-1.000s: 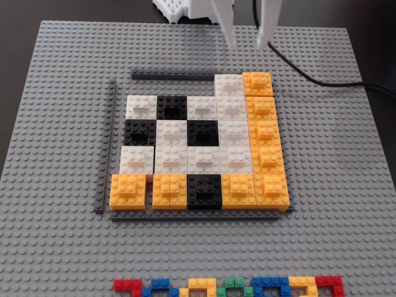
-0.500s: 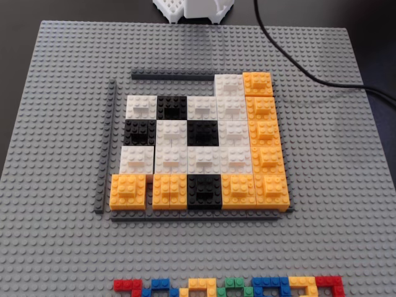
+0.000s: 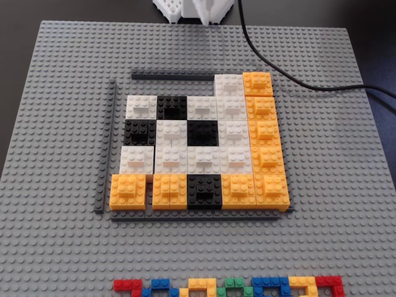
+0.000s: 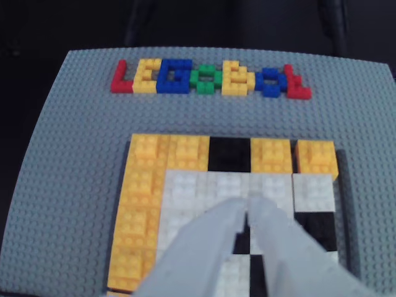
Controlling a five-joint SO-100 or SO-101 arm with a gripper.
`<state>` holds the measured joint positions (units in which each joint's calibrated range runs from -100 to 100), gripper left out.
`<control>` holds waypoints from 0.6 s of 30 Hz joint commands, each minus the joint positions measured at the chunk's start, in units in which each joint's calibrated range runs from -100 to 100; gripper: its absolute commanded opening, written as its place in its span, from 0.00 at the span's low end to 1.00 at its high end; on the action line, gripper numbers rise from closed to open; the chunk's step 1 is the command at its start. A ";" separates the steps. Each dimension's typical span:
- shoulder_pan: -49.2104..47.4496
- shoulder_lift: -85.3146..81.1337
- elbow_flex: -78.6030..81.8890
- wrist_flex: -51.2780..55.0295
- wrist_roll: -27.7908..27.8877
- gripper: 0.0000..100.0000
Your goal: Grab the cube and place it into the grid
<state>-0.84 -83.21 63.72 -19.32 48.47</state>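
The gripper hangs over the grid in the wrist view, its two pale fingers pressed tip to tip with nothing between them. The tips sit above the white blocks in the middle of the grid, just short of the black block in its orange far row. In the fixed view only a bit of the white arm shows, at the top edge beyond the grid.

The grid fills the middle of the grey studded surface. In the fixed view its right column and bottom row are orange, the bottom row broken by one black block; the rest is white and black blocks. One white cube sits at the grid's top right, just left of the orange corner block and sticking out above the other white rows. I cannot tell it from the other white blocks with certainty.

Thin dark grey strips run above, left of and below the grid. A black cable curves across the surface to the grid's upper right. A row of small coloured bricks lies well below the grid in the fixed view; in the wrist view the row lies beyond it.
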 commanded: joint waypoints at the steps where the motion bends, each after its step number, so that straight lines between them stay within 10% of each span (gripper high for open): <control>1: 0.51 -5.36 3.92 -2.08 -0.39 0.00; 18: 1.69 -15.93 32.74 -10.24 -3.32 0.00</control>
<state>0.84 -96.44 94.70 -28.55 45.25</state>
